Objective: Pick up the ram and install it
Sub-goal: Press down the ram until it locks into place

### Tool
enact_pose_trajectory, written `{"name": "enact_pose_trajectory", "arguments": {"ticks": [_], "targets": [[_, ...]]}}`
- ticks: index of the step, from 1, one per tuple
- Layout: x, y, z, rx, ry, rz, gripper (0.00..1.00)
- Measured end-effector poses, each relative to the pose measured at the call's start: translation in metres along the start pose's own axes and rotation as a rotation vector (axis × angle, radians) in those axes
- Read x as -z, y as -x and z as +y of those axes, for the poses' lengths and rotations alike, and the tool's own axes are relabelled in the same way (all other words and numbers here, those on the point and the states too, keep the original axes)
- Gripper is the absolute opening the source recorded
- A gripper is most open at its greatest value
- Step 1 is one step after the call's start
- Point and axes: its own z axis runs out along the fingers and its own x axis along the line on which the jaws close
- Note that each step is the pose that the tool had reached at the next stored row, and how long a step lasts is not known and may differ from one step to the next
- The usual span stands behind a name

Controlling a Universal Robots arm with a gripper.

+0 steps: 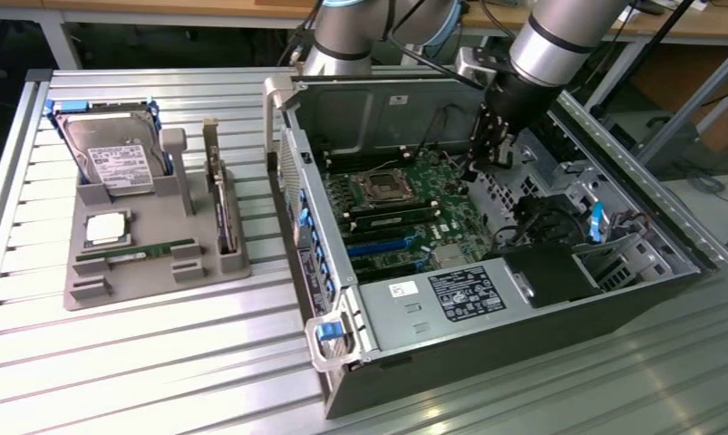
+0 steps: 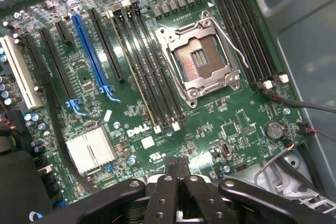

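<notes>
My gripper (image 1: 497, 156) hangs inside the computer case (image 1: 654, 272), over the motherboard (image 2: 210, 129), fingers pressed together, holding nothing. The ram (image 1: 134, 255) stands on edge in the grey parts tray (image 1: 158, 281), well apart from the case toward the exterior view's left, long axis roughly across that view.

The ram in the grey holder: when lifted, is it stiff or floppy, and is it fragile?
The ram is a thin, narrow board, so probably stiff and light. Lying on edge in the grey holder, it would likely tip once freed. Its small parts look fragile.
</notes>
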Motion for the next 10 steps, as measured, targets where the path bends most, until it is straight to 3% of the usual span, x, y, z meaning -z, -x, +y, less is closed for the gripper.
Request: {"name": "enact_pose_trajectory", "arguments": {"ticks": [10], "targets": [[0.0000, 0.0000, 0.0000, -0.137, -0.0033, -0.0105, 0.10]]}}
